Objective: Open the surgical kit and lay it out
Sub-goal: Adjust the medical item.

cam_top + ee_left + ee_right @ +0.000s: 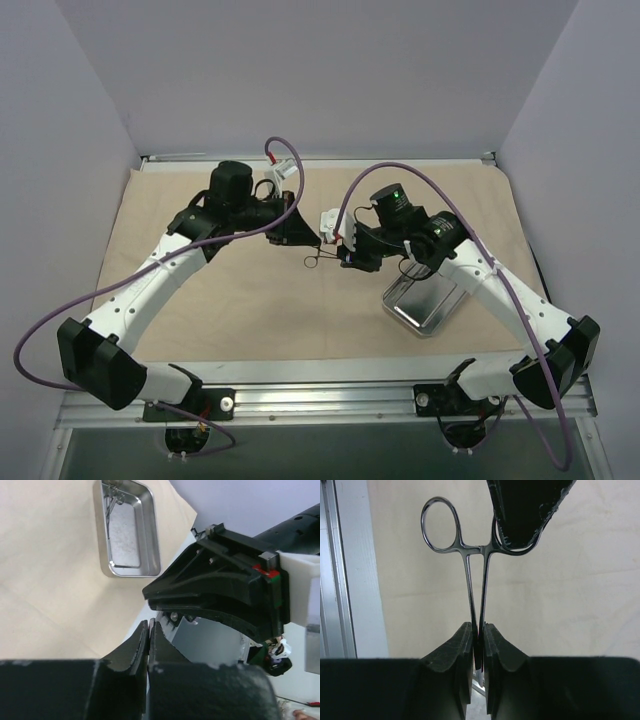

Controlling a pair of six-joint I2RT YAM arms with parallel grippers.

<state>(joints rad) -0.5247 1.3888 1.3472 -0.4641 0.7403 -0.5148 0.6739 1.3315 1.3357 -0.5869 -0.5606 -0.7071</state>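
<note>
The surgical kit's beige cloth (250, 300) lies spread flat over the table. Its steel tray (400, 318) rests on the cloth at right, and in the left wrist view the tray (156, 540) holds thin instruments (114, 500) at one end. Above the cloth's middle my right gripper (340, 252) (478, 627) is opening around the shanks of steel forceps (470, 580), ring handles pointing away. My left gripper (305, 240) (151, 625) is shut. Its fingers (520, 510) cover the forceps' right ring, while the left ring (439, 525) stays free.
A white strip of tabletop and an aluminium rail (330, 580) run along the cloth's edge. The metal base frame (330, 400) carries both arm bases at the near edge. Purple cables (420, 180) loop above the arms. White walls enclose three sides.
</note>
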